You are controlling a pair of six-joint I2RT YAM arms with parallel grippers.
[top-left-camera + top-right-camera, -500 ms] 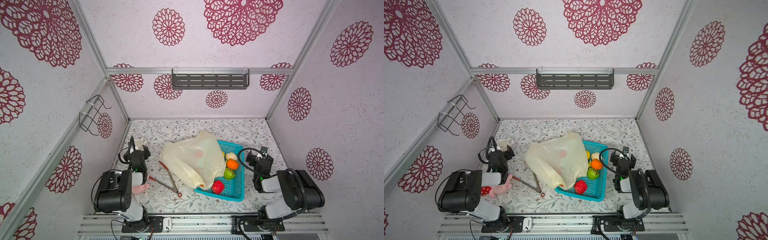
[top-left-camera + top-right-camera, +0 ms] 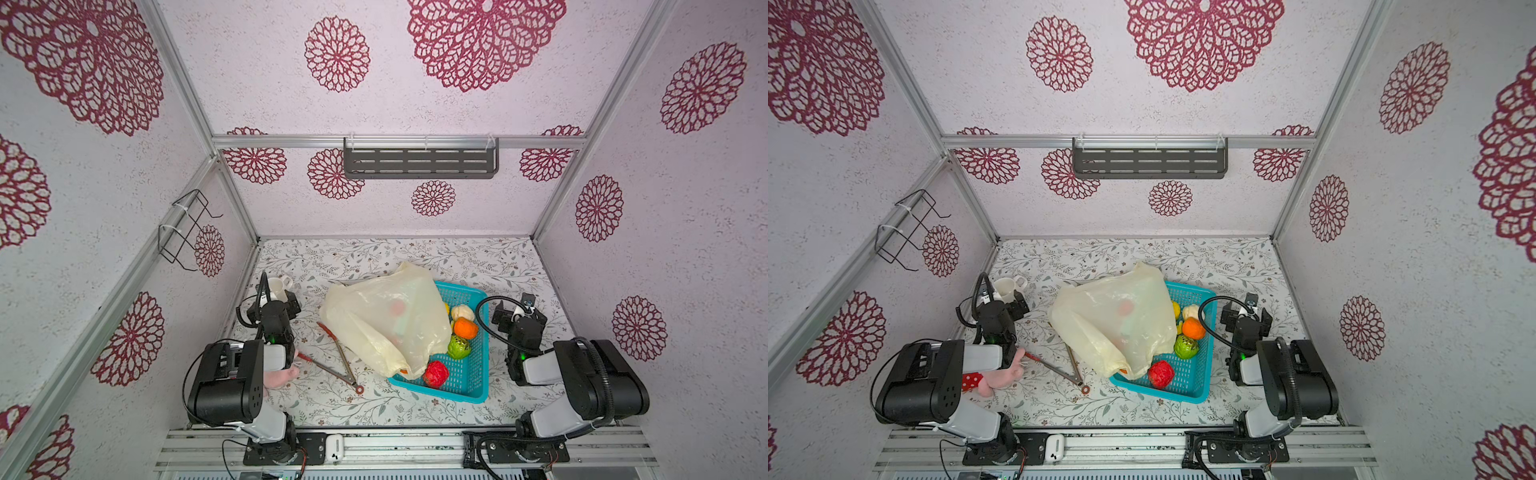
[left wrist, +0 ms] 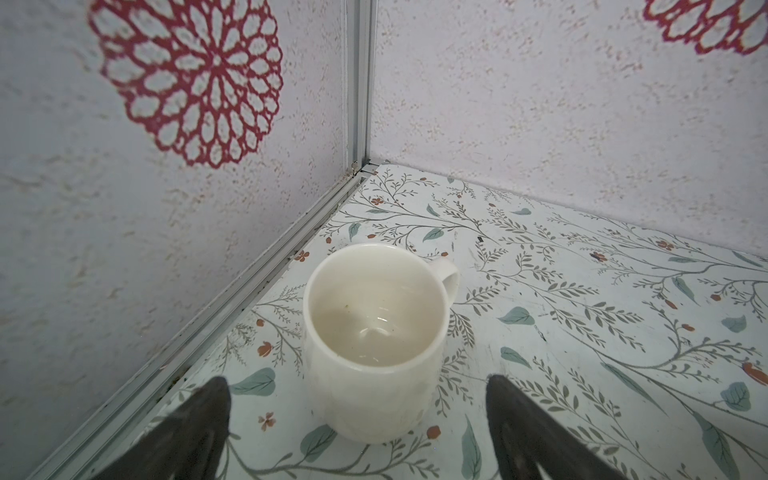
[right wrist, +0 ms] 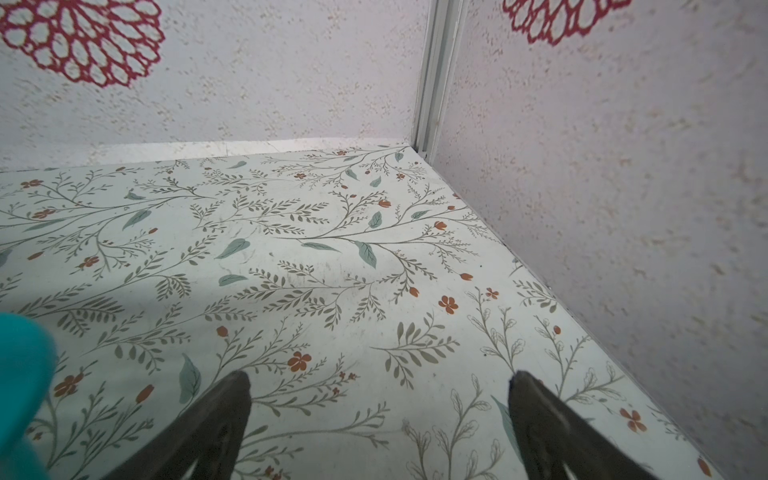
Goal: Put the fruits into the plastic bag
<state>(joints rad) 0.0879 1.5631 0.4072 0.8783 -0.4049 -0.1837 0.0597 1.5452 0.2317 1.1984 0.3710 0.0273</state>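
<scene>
Mid-frame in both top views, the cream plastic bag [image 2: 386,316] slumps over the left half of a turquoise basket [image 2: 469,390] holding the fruits [image 2: 435,373], while the left fingers [image 3: 199,419], spread apart, face a white mug [image 3: 374,332] and the right fingers [image 4: 216,415] gape above bare tabletop [image 4: 332,249].

Bright, even light, soft shadows; wide-angle edges bend; wrist views slightly soft.

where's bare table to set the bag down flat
Bare table: the back strip between bag and back wall, the right back corner ahead of the right pincer, and the front strip between basket, tongs and the front edge. Crowded: middle, and left edge with mug and plush.
</scene>
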